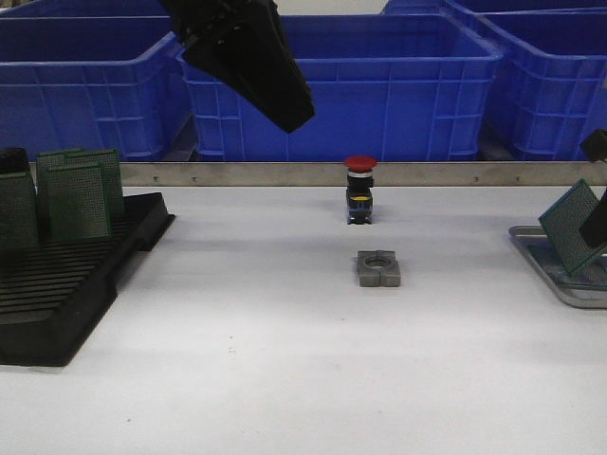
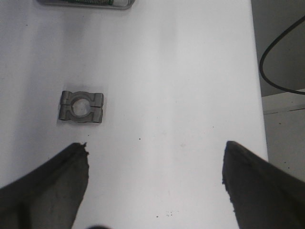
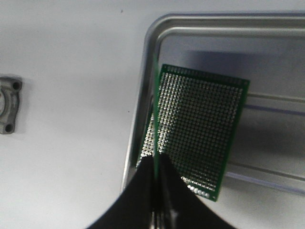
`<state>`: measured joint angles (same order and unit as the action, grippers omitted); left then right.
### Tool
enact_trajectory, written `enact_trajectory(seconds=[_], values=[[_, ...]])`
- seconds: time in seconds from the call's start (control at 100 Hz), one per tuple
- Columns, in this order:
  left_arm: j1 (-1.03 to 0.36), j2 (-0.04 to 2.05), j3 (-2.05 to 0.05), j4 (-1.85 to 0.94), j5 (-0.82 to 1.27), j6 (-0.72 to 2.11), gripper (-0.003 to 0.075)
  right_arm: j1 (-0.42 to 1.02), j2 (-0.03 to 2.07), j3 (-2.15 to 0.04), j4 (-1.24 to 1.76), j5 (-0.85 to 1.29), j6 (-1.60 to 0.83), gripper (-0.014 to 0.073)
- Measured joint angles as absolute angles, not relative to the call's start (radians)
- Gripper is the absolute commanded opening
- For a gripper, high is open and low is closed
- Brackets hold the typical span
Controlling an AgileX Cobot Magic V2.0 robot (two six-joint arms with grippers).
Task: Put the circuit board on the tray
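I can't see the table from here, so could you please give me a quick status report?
Left gripper open, empty, above the table. Right gripper shut on a board, tilted over the tray. One board already in the tray. Nothing in the way.

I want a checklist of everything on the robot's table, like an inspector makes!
Surface: white table.
Job's things: tray at the right edge; one circuit board already lying in it, another board held edge-on above it.
Clutter: grey clamp block, red push button, black rack holding more boards.
Grippers: left gripper open, empty; right gripper shut on the board.
Cables: black cable off the table.
Surroundings: blue crates behind.
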<state>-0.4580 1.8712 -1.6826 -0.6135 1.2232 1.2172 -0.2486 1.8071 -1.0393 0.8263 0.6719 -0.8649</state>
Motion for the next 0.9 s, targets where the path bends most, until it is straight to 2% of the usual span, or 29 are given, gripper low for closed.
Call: enact_trajectory(seconds=[0.03, 0.08, 0.13, 0.18, 0.23, 0.5, 0.58, 0.65, 0.78, 0.87, 0.9], values=[[-0.458, 1.871, -1.683, -0.613, 1.223, 1.217, 0.0547, -0.249, 1.807, -1.039, 0.826, 0.672, -0.865, 0.0067], [-0.458, 1.871, -1.683, -0.613, 1.223, 1.217, 0.0547, -0.249, 1.807, -1.039, 0.826, 0.672, -0.865, 0.0213], [-0.458, 1.871, -1.683, -0.613, 1.223, 1.217, 0.0547, -0.249, 1.807, -1.039, 0.826, 0.674, -0.865, 0.0414], [-0.458, 1.871, -1.683, -0.613, 1.223, 1.217, 0.0547, -0.249, 1.807, -1.039, 0.826, 0.678, -0.865, 0.057], [-0.458, 1.871, -1.683, -0.613, 1.223, 1.217, 0.0547, -0.249, 1.807, -1.039, 0.826, 0.685, -0.865, 0.0668], [-0.447, 1.871, -1.683, -0.613, 1.223, 1.132, 0.0546, -0.263, 1.76, -1.098, 0.788, 0.75, -0.865, 0.0497], [-0.427, 1.871, -1.683, -0.608, 1.223, 1.067, 0.0514, -0.272, 1.72, -1.113, 0.775, 0.774, -0.865, 0.0395], [-0.404, 1.871, -1.684, -0.591, 1.223, 1.008, 0.0424, -0.273, 1.677, -1.113, 0.768, 0.791, -0.865, 0.0252], [-0.348, 1.867, -1.695, -0.548, 1.223, 0.897, 0.0164, -0.275, 1.586, -1.113, 0.76, 0.828, -0.865, -0.007], [-0.298, 1.848, -1.695, -0.537, 1.225, 0.872, -0.0006, -0.275, 1.524, -1.113, 0.752, 0.844, -0.865, -0.0062], [-0.281, 1.838, -1.695, -0.535, 1.225, 0.864, -0.0018, -0.275, 1.499, -1.113, 0.752, 0.846, -0.865, -0.0061]])
